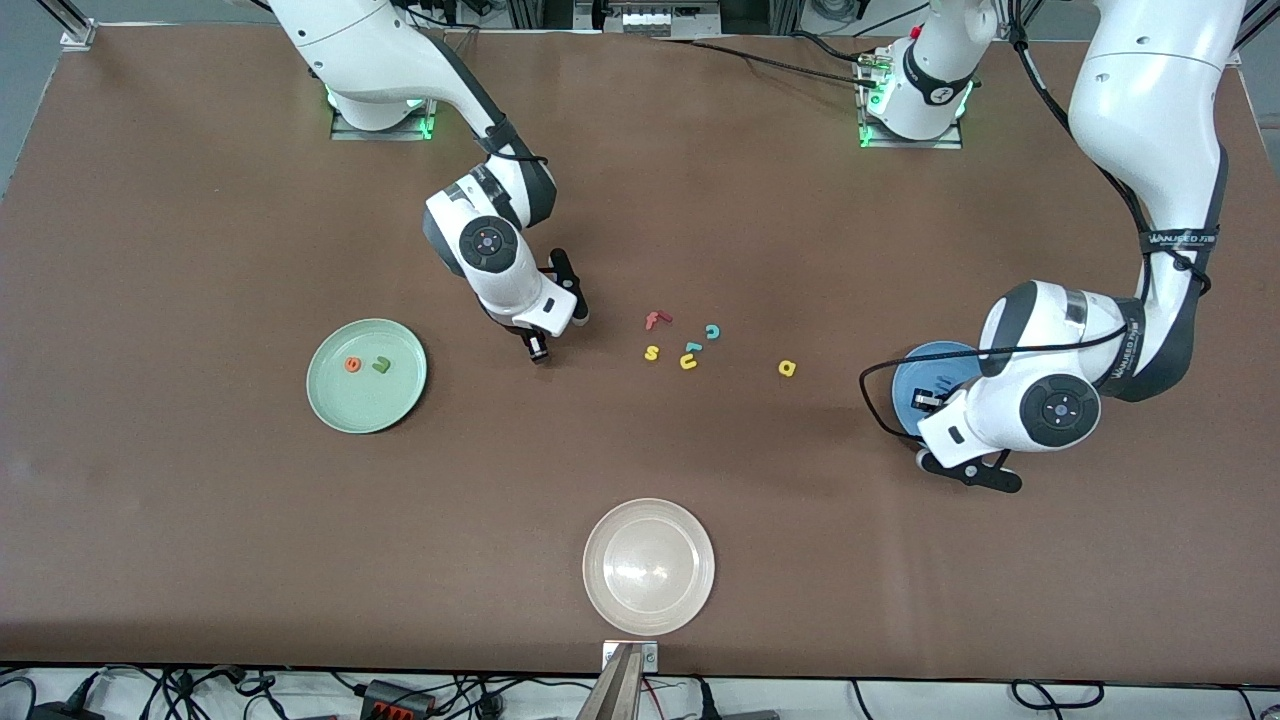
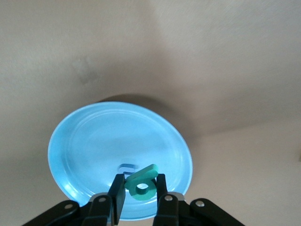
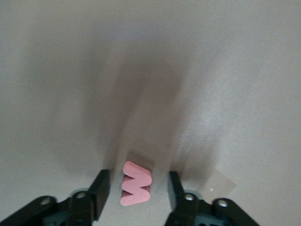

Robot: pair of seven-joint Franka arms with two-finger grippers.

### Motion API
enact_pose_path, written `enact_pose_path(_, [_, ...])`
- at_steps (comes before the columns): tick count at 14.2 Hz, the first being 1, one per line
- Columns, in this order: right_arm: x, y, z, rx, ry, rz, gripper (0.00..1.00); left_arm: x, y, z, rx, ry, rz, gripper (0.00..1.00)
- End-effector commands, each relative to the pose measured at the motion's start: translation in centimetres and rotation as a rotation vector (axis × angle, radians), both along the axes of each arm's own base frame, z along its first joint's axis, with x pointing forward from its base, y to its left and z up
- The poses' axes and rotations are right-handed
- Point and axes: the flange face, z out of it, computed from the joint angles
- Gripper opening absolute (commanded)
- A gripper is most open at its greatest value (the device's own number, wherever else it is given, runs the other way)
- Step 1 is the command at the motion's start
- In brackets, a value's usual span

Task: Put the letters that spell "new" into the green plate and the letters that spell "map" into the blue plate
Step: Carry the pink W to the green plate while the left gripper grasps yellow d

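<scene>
The pink "w" [image 3: 136, 183] sits on the brown table [image 1: 200, 520] between the right gripper's [image 1: 538, 350] fingers, which stand a little apart from it on both sides, not touching; the left gripper [image 2: 140, 188] hangs over the blue plate [image 2: 89, 146], clamped on the teal "p" [image 2: 141, 181]; the orange "e" [image 1: 352, 365] and green "n" [image 1: 381, 366] lie in the green plate [image 1: 340, 410]; the yellow "a" [image 1: 787, 368] rests alone, toward the left arm's end of the table.

High front cam facing robots, wrist cams close, looking down past claws
</scene>
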Motion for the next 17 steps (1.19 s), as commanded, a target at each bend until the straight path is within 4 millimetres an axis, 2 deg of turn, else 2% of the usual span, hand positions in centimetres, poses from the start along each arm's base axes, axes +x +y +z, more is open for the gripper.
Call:
enact_pose_path(1, [-0.50, -0.31, -0.16, -0.005, 0.002, 0.024, 0.50, -0.90, 0.55, -1.43, 0.007, 0.025, -0.027, 0.32])
enact_pose_path(2, [-0.50, -0.31, -0.16, -0.005, 0.002, 0.024, 0.46, -0.85, 0.64, -1.42, 0.006, 0.022, -0.026, 0.34])
enact_pose_path(4, [-0.50, -0.31, -0.16, -0.005, 0.002, 0.024, 0.45, -0.73, 0.61, -1.33, 0.004, 0.015, -0.023, 0.39])
enact_pose_path(6, [-0.45, -0.38, -0.16, -0.005, 0.002, 0.023, 0.42, -0.68, 0.71, -1.31, 0.004, 0.012, -0.023, 0.55])
enact_pose_path(7, [-0.48, -0.41, -0.26, -0.007, 0.004, 0.023, 0.42, -0.68, 0.70, -1.31, 0.003, 0.012, -0.022, 0.72])
enact_pose_path(8, [-0.48, -0.41, -0.26, -0.007, 0.005, 0.023, 0.42, -0.68, 0.70, -1.31, 0.003, 0.012, -0.022, 0.80])
enact_pose_path(9, [-0.50, -0.42, -0.28, -0.008, 0.006, 0.021, 0.42, -0.63, 0.72, -1.25, 0.004, 0.010, -0.022, 0.79])
enact_pose_path(12, [-0.34, -0.87, -0.39, -0.012, 0.012, 0.005, 0.33, -0.60, 0.61, -1.19, 0.003, 0.009, -0.023, 0.79])
enact_pose_path(16, [-0.49, -0.64, -0.39, -0.012, 0.012, 0.006, 0.14, -0.56, 0.62, -1.13, 0.003, 0.007, -0.023, 0.78])
enact_pose_path(17, [-0.42, -0.60, -0.24, -0.011, 0.009, 0.006, 0.12, -0.57, 0.53, -1.11, 0.002, 0.007, -0.024, 0.78])
